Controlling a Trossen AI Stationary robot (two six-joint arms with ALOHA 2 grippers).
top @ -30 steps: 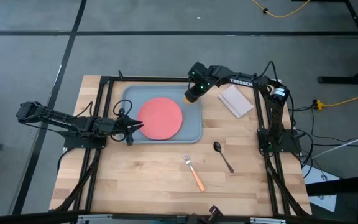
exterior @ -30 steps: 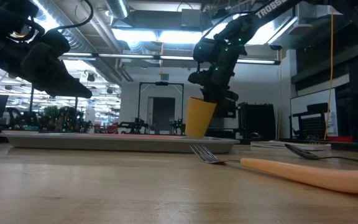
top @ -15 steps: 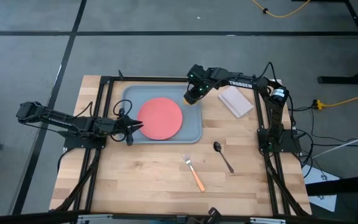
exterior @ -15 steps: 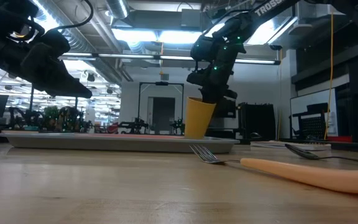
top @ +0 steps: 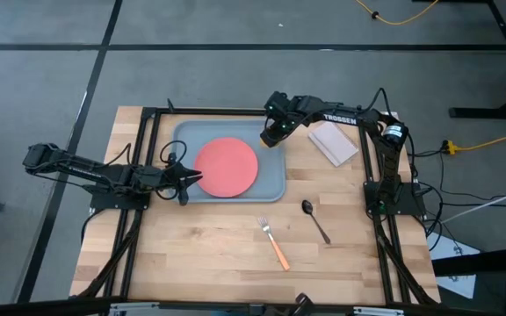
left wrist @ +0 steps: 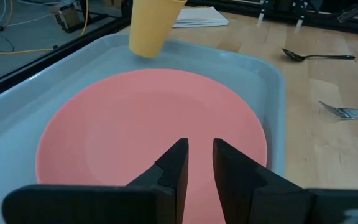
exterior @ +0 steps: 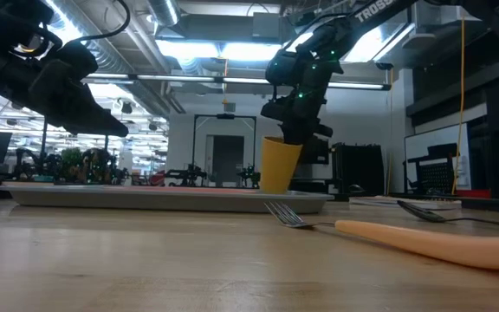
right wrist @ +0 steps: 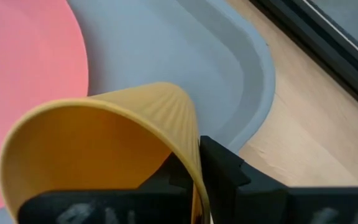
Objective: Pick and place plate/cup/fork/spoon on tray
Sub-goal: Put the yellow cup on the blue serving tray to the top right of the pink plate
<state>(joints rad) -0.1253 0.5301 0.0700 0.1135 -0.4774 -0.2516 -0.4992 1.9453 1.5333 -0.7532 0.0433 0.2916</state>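
Note:
The grey-blue tray (top: pixel 271 187) lies at the table's far middle, with the salmon-pink plate (top: pixel 227 167) flat on its floor. My right gripper (top: pixel 271 136) is shut on the yellow-orange cup (right wrist: pixel 104 143) over the tray's far right corner. The cup also shows in the low view (exterior: pixel 280 165), tilted, its base down at tray level. My left gripper (left wrist: pixel 197 162) hovers empty over the plate's left edge, its fingers close together with a narrow gap. The orange-handled fork (top: pixel 275 244) and the dark spoon (top: pixel 314 219) lie on the wood near the tray's right front. My right gripper holds the cup by its rim wall (right wrist: pixel 188 134), one finger inside the cup and one outside. The fingers come from above, slanting down from the table's right. The cup hangs tilted below them, with its base (left wrist: pixel 143 53) low over the tray floor. I cannot tell whether the base touches.
A white folded napkin (top: pixel 334 142) lies on the table right of the tray's far corner. Dark frame rails (top: pixel 152 140) run along the table's left, right and far sides. Bare wood lies in front of the tray.
My right gripper has stayed about in place with the cup, over the tray's far right corner. The cup stays tilted in its hold.

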